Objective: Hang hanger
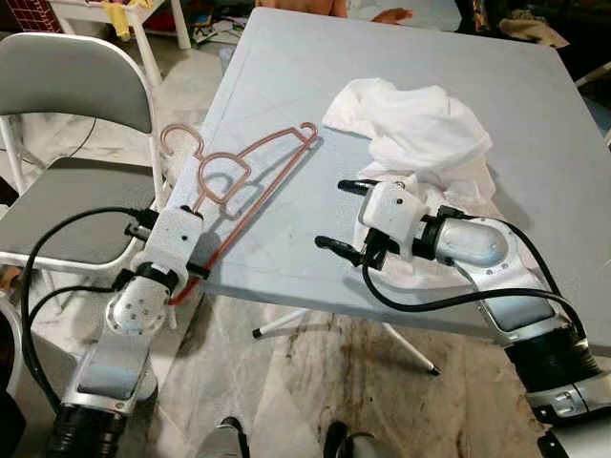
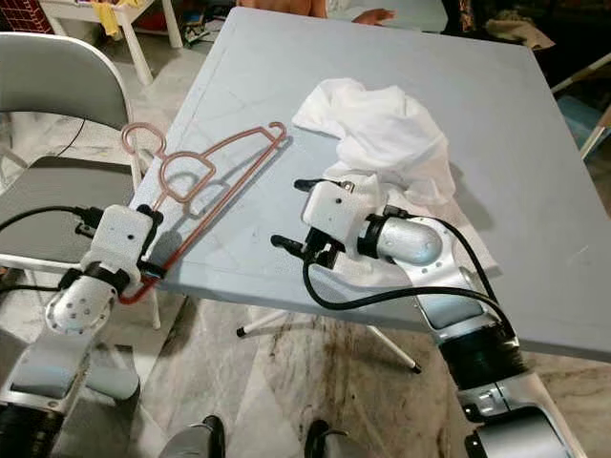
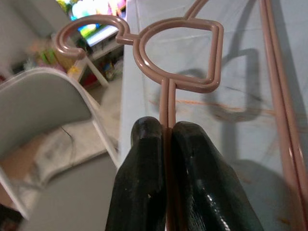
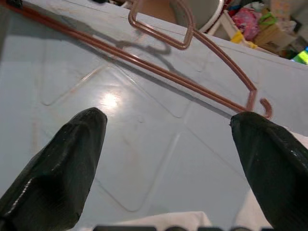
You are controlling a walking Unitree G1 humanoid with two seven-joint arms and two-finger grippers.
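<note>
Left gripper [image 3: 168,132] clamping its jaws tight on the hanger's [image 1: 250,170] thin double stem just below the loop, at the surface's [image 1: 535,143] near-left edge beside a chair [image 1: 72,205]. Hanger lying across that corner, hook overhanging. Right gripper [image 1: 342,216] hovering wide open, holding nothing, over the surface, next to white cloth [image 1: 420,129].

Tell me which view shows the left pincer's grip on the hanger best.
Left wrist view: the left pincer is shut on the hanger just below its loop. Both eye views show most of the hanger, grip point hidden. Right wrist view shows only part of the hanger.
</note>
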